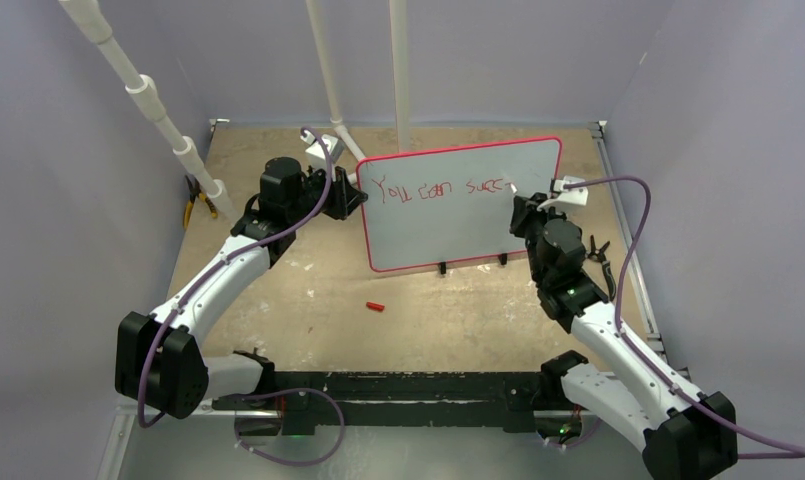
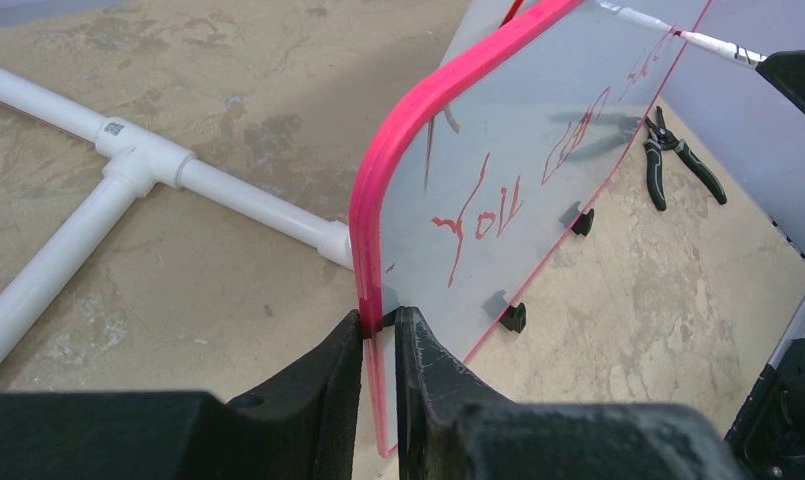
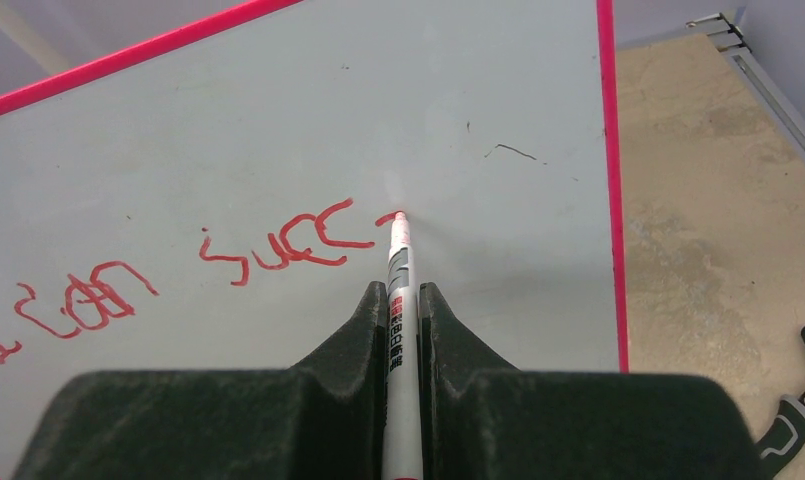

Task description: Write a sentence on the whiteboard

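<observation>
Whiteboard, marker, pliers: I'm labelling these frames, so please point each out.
whiteboard (image 1: 458, 235): top view, bare white face, lower middle.
marker (image 3: 399, 262): right wrist view, white barrel behind the tip.
pliers (image 2: 655, 172): left wrist view, one dark handle.

The whiteboard (image 1: 458, 225) stands upright on small black feet (image 1: 441, 268) toward the far edge of the table (image 1: 308, 290), roughly midway between its left and right edges. Its white face has rounded corners and a thin red-pink frame, and it looks toward the near edge. The sentence (image 1: 433, 188), in thin, uneven red lettering, runs across the upper part of the face and reads "you can succ", with one further short stroke.
</observation>
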Available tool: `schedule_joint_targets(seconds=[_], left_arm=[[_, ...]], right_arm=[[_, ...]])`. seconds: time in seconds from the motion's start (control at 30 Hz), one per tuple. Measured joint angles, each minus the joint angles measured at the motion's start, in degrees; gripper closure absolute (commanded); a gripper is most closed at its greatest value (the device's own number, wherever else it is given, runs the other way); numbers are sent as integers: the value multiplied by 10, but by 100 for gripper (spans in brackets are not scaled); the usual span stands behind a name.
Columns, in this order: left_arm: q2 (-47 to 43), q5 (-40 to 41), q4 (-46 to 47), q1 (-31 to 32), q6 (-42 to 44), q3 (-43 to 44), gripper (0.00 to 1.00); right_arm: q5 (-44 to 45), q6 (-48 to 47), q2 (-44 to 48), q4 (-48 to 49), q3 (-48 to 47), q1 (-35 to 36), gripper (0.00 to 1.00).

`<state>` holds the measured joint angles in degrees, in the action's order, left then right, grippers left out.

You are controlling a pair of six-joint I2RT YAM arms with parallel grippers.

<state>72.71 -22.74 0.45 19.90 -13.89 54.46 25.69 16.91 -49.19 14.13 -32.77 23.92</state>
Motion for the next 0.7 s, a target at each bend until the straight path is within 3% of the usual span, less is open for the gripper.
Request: schedule_joint_targets(seconds=[0.7], left_arm=[[-1,0,-1,0,0,0,84]], right_arm=[[-23,-12,-1,22,0,0,100]])
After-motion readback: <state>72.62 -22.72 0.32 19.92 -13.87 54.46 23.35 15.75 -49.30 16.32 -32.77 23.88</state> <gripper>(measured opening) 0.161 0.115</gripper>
